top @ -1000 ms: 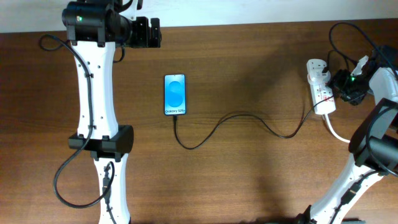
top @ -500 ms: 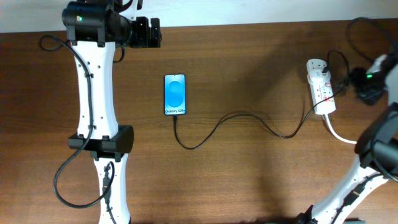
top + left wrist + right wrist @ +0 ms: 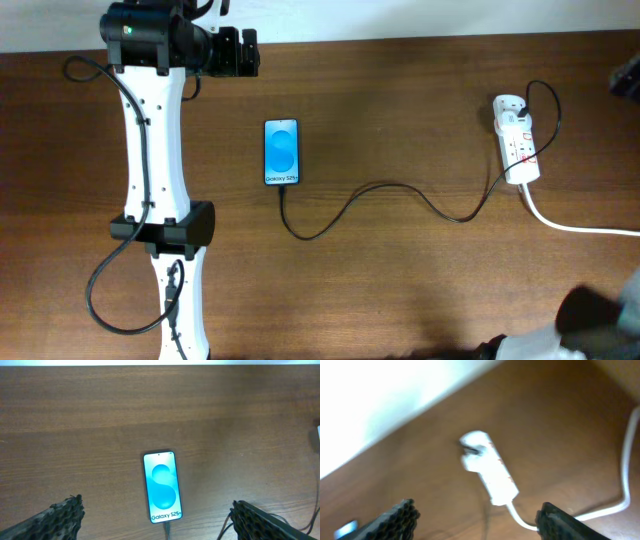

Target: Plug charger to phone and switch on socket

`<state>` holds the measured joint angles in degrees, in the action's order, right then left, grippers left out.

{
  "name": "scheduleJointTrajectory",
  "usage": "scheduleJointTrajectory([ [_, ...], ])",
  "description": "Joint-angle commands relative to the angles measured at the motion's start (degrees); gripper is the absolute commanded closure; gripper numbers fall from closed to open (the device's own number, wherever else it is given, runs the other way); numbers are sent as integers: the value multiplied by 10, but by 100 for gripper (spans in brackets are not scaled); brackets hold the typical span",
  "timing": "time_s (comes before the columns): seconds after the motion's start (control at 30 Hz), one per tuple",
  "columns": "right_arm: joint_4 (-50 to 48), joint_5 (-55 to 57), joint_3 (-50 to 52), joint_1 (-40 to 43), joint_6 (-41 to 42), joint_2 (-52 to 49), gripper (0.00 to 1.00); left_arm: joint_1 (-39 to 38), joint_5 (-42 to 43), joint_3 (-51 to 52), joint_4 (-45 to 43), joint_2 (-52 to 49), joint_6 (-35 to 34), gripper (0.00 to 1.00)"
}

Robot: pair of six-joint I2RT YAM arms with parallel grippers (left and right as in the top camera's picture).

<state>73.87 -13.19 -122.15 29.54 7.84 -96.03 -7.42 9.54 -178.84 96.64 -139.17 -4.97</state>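
The phone (image 3: 282, 152) lies screen-up on the table, its blue screen lit. In the left wrist view the phone (image 3: 162, 486) sits between and beyond my fingertips. The charger (image 3: 385, 188), a thin black cable, runs from the phone's lower end in loose curves to the socket (image 3: 516, 150) at the right. Its plug tip (image 3: 167, 527) meets the phone's bottom edge. My left gripper (image 3: 250, 52) hangs open at the back left, empty. My right gripper (image 3: 477, 512) is open and empty, high above the blurred socket (image 3: 490, 467).
The socket's thick white cord (image 3: 580, 228) trails off the right edge. The left arm (image 3: 155, 160) stretches along the table's left side. Dark parts of the right arm (image 3: 600, 318) show at the bottom right corner. The table's back edge meets a white wall.
My right gripper has drawn back from the socket, up and to the right, almost out of the overhead view, and its jaws have spread wider. The left arm, phone and cable have not moved.
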Motion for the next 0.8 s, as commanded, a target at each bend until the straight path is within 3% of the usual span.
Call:
scheduleJointTrajectory([
  [0.0,22,-27,-10,-54,-46,90,1,2,-6,-8,-1,13,5,1],
  [0.3,67,-27,-10,-97,-46,194,2,2,-6,-8,-1,13,5,1],
  [0.53,203,14,-10,-96,-51,245,2,2,-6,-8,-1,13,5,1],
  [0.67,181,28,6,-121,-57,274,2,2,-6,-8,-1,13,5,1],
  [0.77,93,75,76,-173,-57,321,2,2,-6,-8,-1,13,5,1],
])
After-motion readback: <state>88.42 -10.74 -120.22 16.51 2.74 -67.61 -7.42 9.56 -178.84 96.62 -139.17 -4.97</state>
